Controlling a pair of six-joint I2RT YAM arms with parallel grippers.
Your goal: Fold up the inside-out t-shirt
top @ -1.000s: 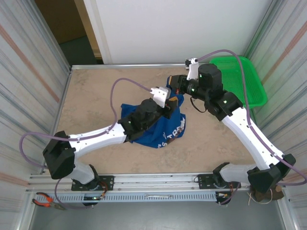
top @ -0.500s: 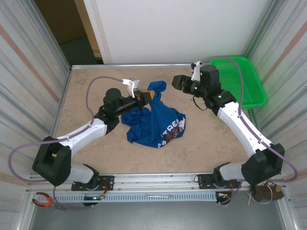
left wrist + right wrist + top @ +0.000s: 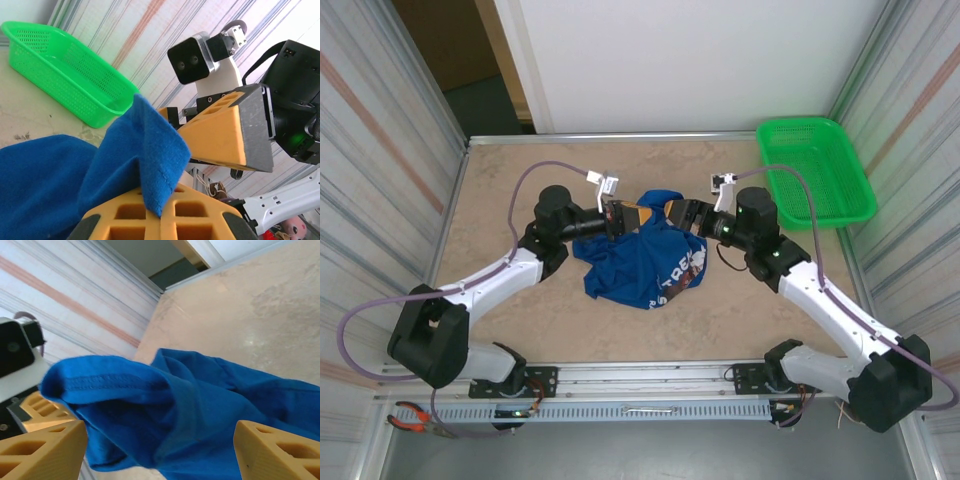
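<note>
Left gripper: the left gripper [image 3: 628, 216] reaches in from the left over the beige, stone-patterned table [image 3: 510, 180]. Its jaws are clamped on a raised peak of cloth, and in the left wrist view the fabric tip pokes out between the orange pads.

T-shirt: the royal-blue soft cotton short-sleeved t-shirt [image 3: 635, 262] lies bunched near the table's middle. Its far edge is lifted between the two grippers. The rest is heaped on the surface, with white printed lettering [image 3: 682, 274] showing on the right.

Right gripper: the right gripper [image 3: 681, 212] faces the left one from just beside it. Its jaws are spread wide, and in the right wrist view the fingers [image 3: 47, 450] stand either side of a stitched hem fold without touching it.

Basket: the green plastic mesh basket [image 3: 815, 170] sits at the far right corner, well apart from the shirt.

Step in hand: probably handing off or sharing the lifted edge, to open the garment out before any fold.

Next move calls for: closing the right jaws on the hem close to the left grip, then drawing the two apart evenly so the cloth spreads rather than slips.
</note>
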